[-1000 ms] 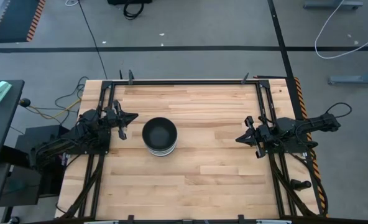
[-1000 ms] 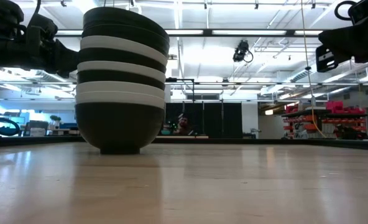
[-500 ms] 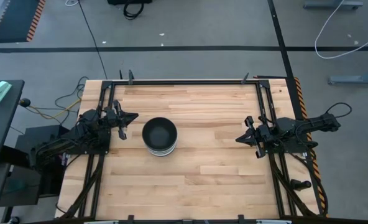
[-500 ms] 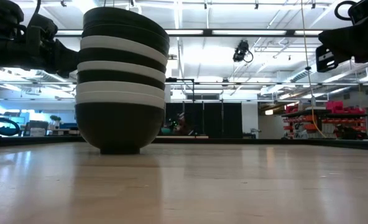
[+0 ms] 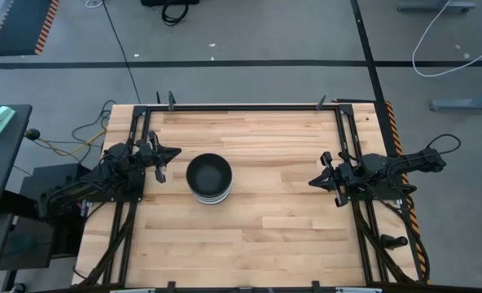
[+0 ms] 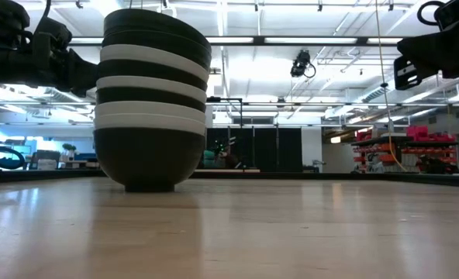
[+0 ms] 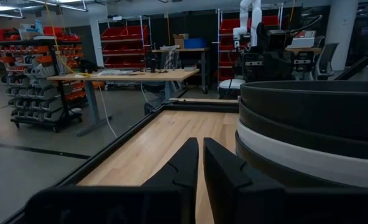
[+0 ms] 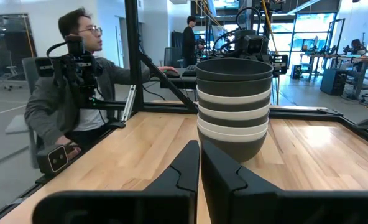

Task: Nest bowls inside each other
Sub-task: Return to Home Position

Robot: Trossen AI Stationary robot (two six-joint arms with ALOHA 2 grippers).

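Observation:
The bowls (image 5: 208,177) stand nested in one stack, black and white in alternating bands, left of the table's middle. The bottom black bowl's foot (image 6: 150,184) rests on the wood. A black bowl is on top (image 8: 234,67). My left gripper (image 5: 176,152) hangs shut and level just left of the stack, clear of it; in its wrist view (image 7: 200,152) the stack (image 7: 314,124) fills the side. My right gripper (image 5: 312,181) hangs shut and level near the right edge, pointing at the stack (image 8: 234,106) from well away.
A black metal frame (image 5: 249,107) runs along the table's far and side edges. Bare wood (image 5: 282,220) lies between the stack and the right arm and toward the near edge. A person (image 8: 78,93) sits beyond the table's near edge, by its left corner.

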